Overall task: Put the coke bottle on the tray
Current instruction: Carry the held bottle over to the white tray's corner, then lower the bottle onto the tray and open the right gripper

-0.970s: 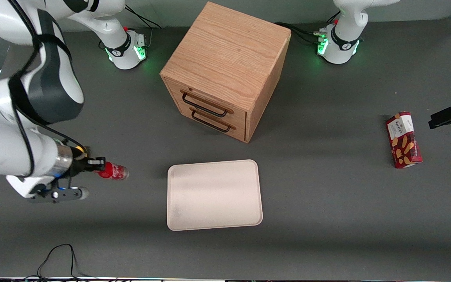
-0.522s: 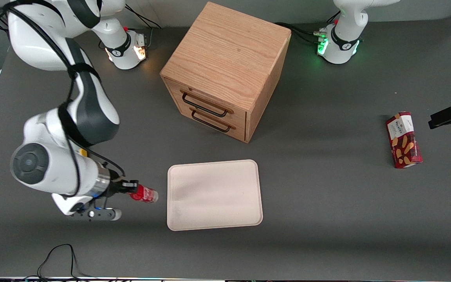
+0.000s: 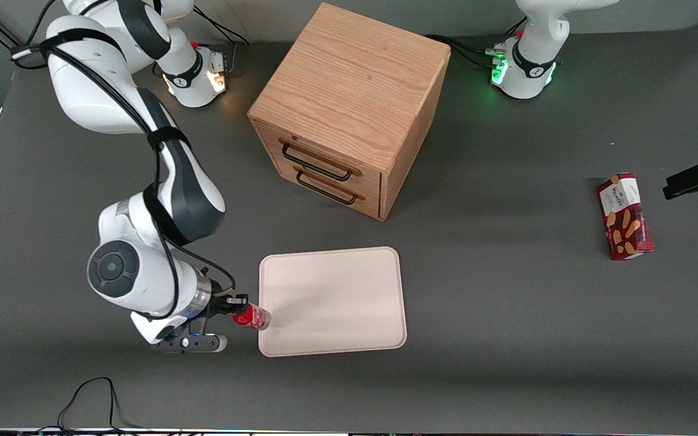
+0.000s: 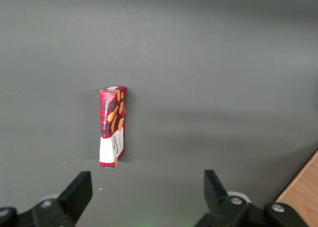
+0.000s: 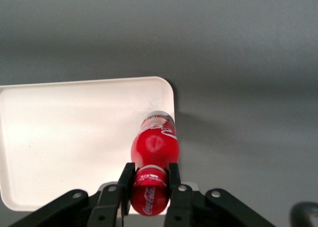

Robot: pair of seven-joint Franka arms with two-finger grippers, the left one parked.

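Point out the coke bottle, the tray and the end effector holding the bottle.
coke bottle (image 5: pixel 154 145), right wrist view, red body.
tray (image 3: pixel 331 301), front view, bare floor.
end effector (image 5: pixel 150 180), right wrist view, between fingertips clamping the bottle's cap end.

Robot lab bench, not a home. Dark grey matte tabletop (image 3: pixel 506 315) with two white robot arm bases with one green and one orange status light (image 3: pixel 521 66) bolted at its edge, farther from the front camera than the light oak two-drawer cabinet (image 3: pixel 349 109). Black cables (image 3: pixel 91 399) trail nearer the camera than the cabinet; a black clamp mount (image 3: pixel 697 178) sits toward the parked arm's end.
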